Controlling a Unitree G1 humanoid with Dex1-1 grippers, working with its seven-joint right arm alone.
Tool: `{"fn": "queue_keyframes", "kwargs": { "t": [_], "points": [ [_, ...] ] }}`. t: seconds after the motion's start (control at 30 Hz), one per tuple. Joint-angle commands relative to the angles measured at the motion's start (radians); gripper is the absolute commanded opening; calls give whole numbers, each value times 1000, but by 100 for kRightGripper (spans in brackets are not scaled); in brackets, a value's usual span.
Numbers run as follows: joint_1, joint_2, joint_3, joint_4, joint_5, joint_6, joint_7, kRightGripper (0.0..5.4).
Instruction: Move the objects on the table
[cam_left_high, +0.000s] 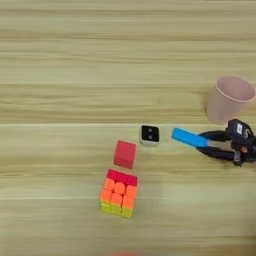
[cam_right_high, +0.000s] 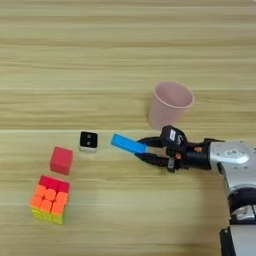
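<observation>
Gripper: the right gripper (cam_right_high: 142, 151) reaches in from the right on the silver forearm (cam_right_high: 232, 155), its two black fingers (cam_right_high: 150, 141) pointing left and set around the right end of the blue bar, one on the far side and one on the near side; they are opening, so it is letting go of the bar.
Puzzle cube: the red/orange/yellow puzzle cube (cam_left_high: 119, 193) sits nearest the camera, left of centre, red row on top, orange in the middle, yellow-green along the bottom edge.
Red cube: the small plain red cube (cam_left_high: 125, 154) stands just beyond the puzzle cube, close to it but apart.
White block: the tiny white block (cam_left_high: 150, 135) with its black face up lies a little further back and to the right of the red cube, near the bar's free left end without touching it.
Blue bar: the flat blue bar (cam_left_high: 189, 138) lies slanted, its left end further back than its right end, which sits between the fingers.
Cup: a pink cup (cam_right_high: 169, 105) stands upright behind the gripper, mouth open upward.
Table: the light wooden table (cam_left_high: 75, 60) carries all of these, its grain lines running left to right.
</observation>
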Motion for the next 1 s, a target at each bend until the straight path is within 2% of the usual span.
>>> {"fn": "queue_keyframes", "kwargs": {
  "t": [0.03,0.23,0.73,0.9,1.0],
  "points": [
    [-60,-33,-6,-24,1,-10,-28,249],
    [-59,-28,-22,-53,42,-1,6,310],
    [-30,-15,-77,-197,162,87,95,476],
    [10,-15,-110,-357,260,172,141,538],
    [34,-15,-129,-455,314,227,152,538]
  ]
}}
